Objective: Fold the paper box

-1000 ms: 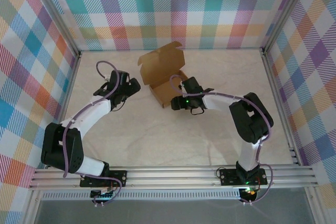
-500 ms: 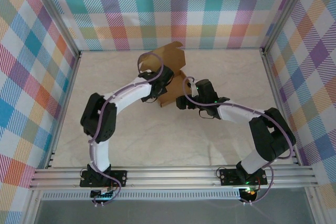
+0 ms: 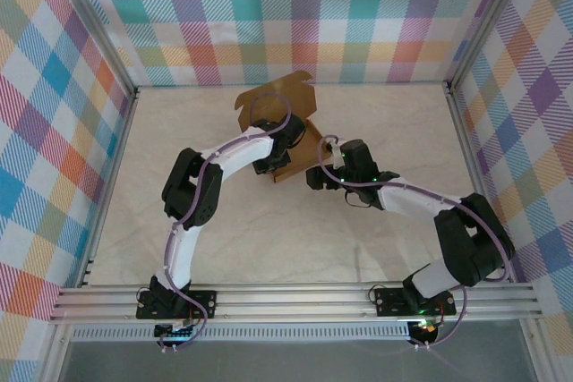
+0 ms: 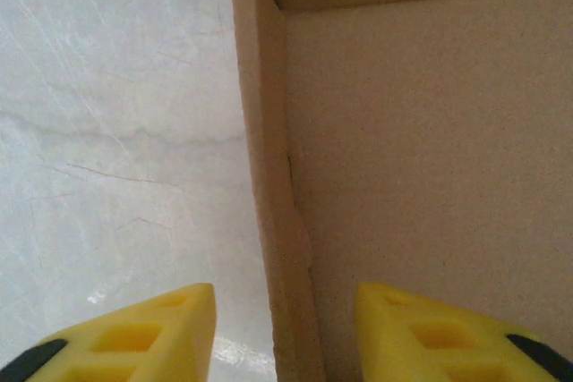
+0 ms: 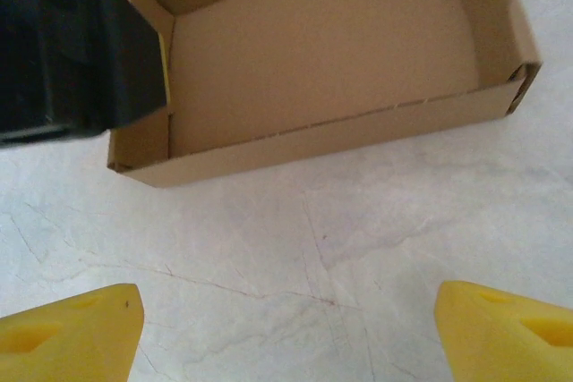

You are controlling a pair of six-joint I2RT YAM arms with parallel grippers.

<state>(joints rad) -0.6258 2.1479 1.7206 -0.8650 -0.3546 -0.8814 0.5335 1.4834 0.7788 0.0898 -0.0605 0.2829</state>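
Wall of paper box within left hand

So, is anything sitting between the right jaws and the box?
Nothing visible: only bare table lies between the right jaws and the box. The left jaws straddle one end wall, off to the side.

Left claw astride paper box wall

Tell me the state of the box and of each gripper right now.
paper box, tray open on the table, lid not closed
left gripper, open, straddling one box wall
right gripper, open, empty, above the table near the box
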